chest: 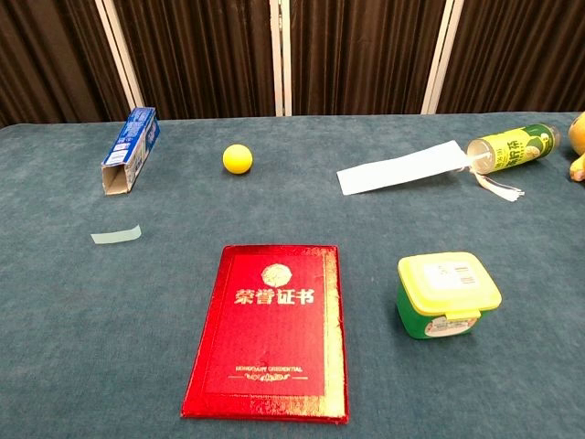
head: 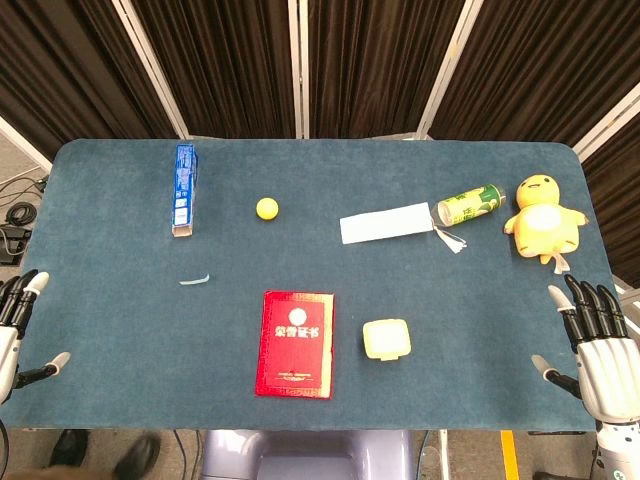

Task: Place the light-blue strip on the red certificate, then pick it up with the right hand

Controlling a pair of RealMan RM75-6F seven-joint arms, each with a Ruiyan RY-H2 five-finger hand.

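The head view is looking steeply down over the whole table [head: 100, 180]; the chest view is facing forward, low and closer, sharing its centre.

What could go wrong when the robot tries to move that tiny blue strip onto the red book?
The light-blue strip stands on its thin edge on the table, so fingers may knock it over without catching it. The left hand and right hand both wait open at the table's edges, far from it. Once on the glossy red certificate, the strip could slip off.
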